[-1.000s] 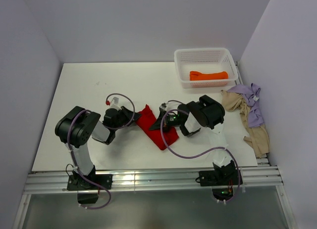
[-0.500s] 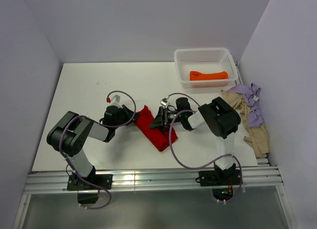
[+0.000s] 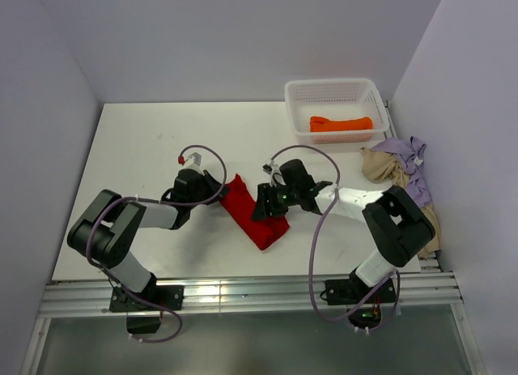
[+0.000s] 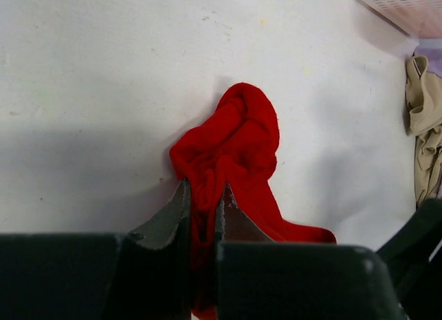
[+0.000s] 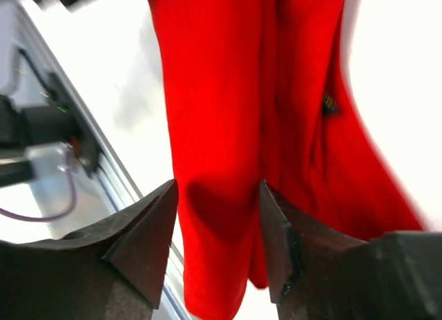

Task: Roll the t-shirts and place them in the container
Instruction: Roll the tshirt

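Observation:
A bright red t-shirt (image 3: 257, 216) lies as a long bunched strip in the middle of the white table (image 3: 146, 140). My left gripper (image 3: 220, 189) is at the strip's upper left end, and the left wrist view shows it (image 4: 205, 189) shut on a fold of the red t-shirt (image 4: 238, 137). My right gripper (image 3: 262, 206) hovers low over the strip from the right. In the right wrist view it (image 5: 217, 189) is open, its fingers straddling the red t-shirt (image 5: 228, 92). An orange t-shirt (image 3: 340, 123) lies rolled in the basket. Beige (image 3: 387, 169) and lavender (image 3: 413, 171) t-shirts lie crumpled at the right edge.
A white mesh basket (image 3: 336, 89) stands at the back right, and its corner (image 4: 407, 9) shows in the left wrist view beside the beige cloth (image 4: 425, 126). Walls close in the left, back and right. A metal rail (image 3: 243, 294) runs along the near edge.
My right gripper has opened and that arm has stretched out flat toward the red t-shirt. My left gripper has shut on the shirt's end, and it has stayed low.

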You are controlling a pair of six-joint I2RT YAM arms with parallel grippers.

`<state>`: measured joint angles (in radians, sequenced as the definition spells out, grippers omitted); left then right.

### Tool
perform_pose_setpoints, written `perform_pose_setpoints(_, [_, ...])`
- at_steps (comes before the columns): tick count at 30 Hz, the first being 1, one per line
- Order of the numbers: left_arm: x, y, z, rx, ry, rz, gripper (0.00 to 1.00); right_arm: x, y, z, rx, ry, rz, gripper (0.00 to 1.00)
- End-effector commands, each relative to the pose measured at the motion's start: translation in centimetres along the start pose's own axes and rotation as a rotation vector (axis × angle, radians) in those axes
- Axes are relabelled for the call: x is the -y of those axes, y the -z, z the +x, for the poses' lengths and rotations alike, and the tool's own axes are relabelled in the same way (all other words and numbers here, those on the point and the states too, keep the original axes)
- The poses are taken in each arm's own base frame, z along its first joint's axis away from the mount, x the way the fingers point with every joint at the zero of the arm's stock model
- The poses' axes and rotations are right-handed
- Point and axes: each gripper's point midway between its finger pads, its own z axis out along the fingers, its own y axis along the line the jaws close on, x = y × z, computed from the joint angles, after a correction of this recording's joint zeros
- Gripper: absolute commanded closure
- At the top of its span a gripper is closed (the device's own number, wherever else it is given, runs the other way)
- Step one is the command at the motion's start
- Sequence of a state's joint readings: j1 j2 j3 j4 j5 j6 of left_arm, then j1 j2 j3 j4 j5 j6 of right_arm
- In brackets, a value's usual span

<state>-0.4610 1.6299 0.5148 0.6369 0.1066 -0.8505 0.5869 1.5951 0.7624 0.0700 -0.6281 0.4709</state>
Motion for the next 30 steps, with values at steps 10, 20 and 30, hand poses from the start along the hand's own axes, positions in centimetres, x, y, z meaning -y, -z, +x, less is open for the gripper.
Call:
perform_pose_setpoints(10, [1.4, 1.3, -2.5, 0.059, -0.075, -0.046, 1.00, 0.8, 1.4, 5.2, -0.048, 0.060, 0.260, 0.80])
perform_pose_setpoints(20, [2.1, 1.8, -2.8, 0.062, -0.116, -0.086, 1.00, -0.3, 2.0, 7.3, -0.048, 0.010, 0.215, 0.89])
perform_pose_setpoints(30, [2.9, 1.8, -2.6, 0.054, -0.149, -0.122, 1.00, 4.1, 0.6, 10.5, -0.095, -0.054, 0.401, 0.98])
